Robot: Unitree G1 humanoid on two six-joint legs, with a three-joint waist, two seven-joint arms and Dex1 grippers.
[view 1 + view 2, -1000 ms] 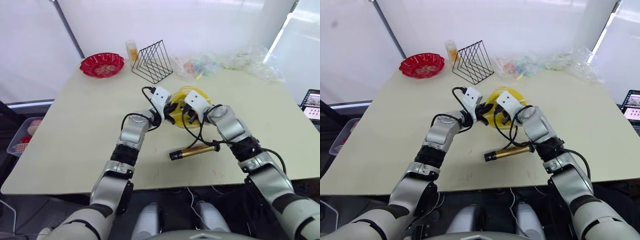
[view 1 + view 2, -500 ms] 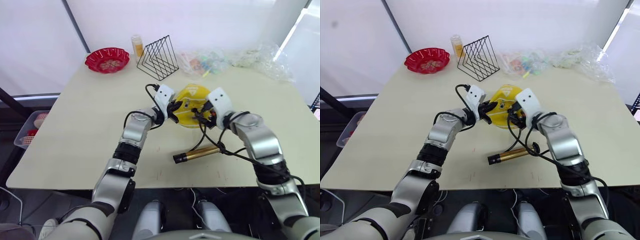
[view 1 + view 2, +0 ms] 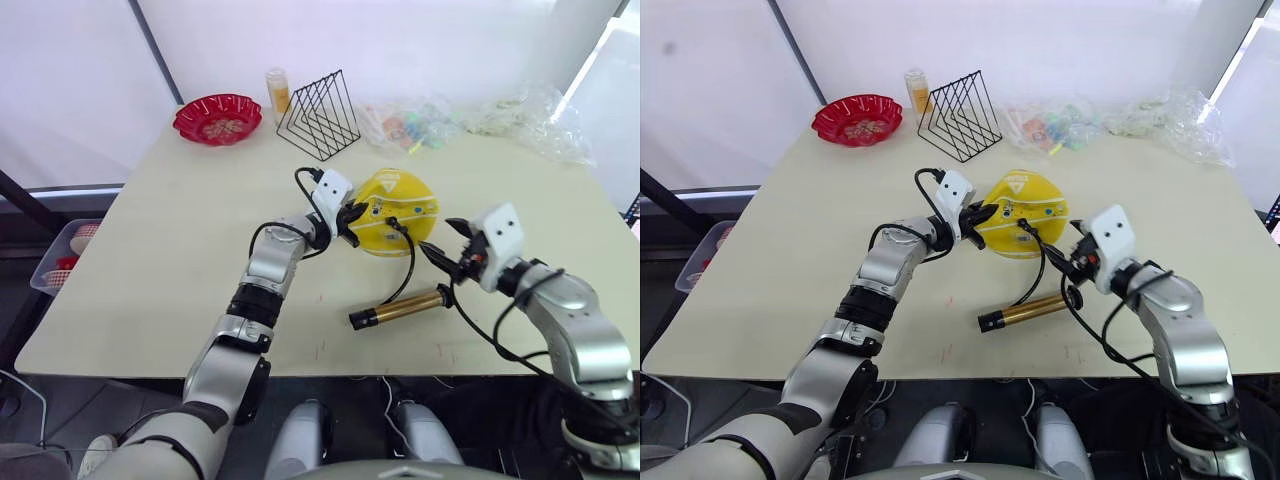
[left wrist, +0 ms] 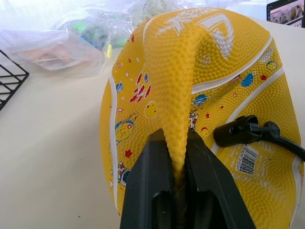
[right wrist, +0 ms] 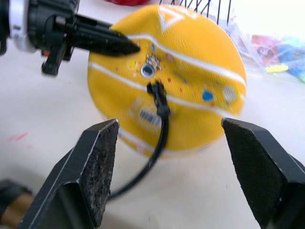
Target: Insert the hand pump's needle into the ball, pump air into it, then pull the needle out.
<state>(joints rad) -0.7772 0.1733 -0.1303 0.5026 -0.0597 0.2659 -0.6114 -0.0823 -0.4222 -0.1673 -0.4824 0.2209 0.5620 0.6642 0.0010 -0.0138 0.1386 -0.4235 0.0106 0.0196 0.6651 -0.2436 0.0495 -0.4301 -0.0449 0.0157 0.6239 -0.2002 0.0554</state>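
Right gripper (image 3: 447, 240) withdrawn; ball (image 3: 398, 210) limp.

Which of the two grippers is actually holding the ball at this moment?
The left gripper: its fingers pinch a fold of the yellow ball. The right gripper is open and apart from it, beside the hand pump.

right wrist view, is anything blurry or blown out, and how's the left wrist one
Right wrist view: the ball and hose look softly smeared, the open fingers sharper, the background washed out bright. Left wrist view: the ball's pinched fold is crisp in the left gripper; the plastic bags behind are soft and glary.
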